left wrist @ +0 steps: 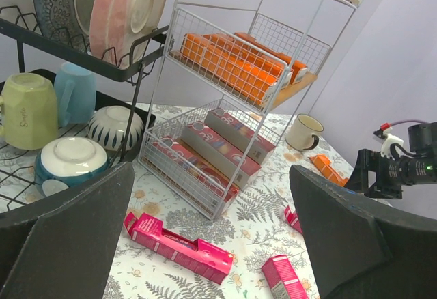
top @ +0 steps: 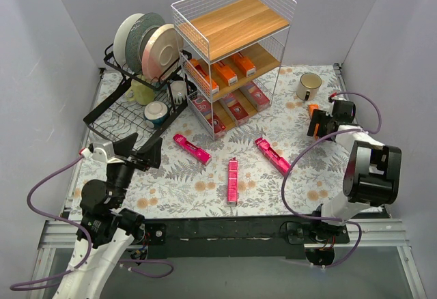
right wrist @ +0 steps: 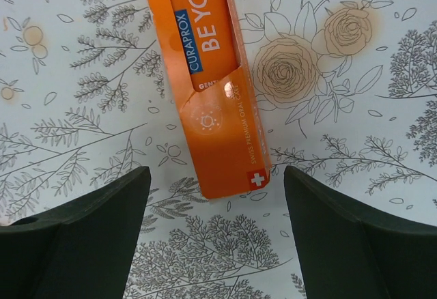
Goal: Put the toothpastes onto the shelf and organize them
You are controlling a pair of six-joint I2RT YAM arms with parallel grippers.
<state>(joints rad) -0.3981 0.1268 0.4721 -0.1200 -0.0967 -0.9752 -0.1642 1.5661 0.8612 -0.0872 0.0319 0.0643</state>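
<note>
The shelf point(top: 232, 22) stands at the back centre, with orange toothpastes point(top: 224, 74) on its middle board and dark red ones point(top: 235, 108) on the bottom. Three magenta cartons lie on the cloth: left point(top: 191, 147), centre point(top: 232, 180), right point(top: 272, 155). An orange carton point(top: 313, 116) lies at the right, flat on the cloth; in the right wrist view it point(right wrist: 205, 80) sits just ahead of my open, empty right gripper point(right wrist: 215, 231). My left gripper point(top: 140, 154) is open and empty, facing the shelf point(left wrist: 225, 80) and a magenta carton point(left wrist: 177, 246).
A black dish rack point(top: 130, 111) with plates, mugs and bowls stands left of the shelf. A cream mug point(top: 308, 85) sits at the back right. Pale grey walls close in on both sides.
</note>
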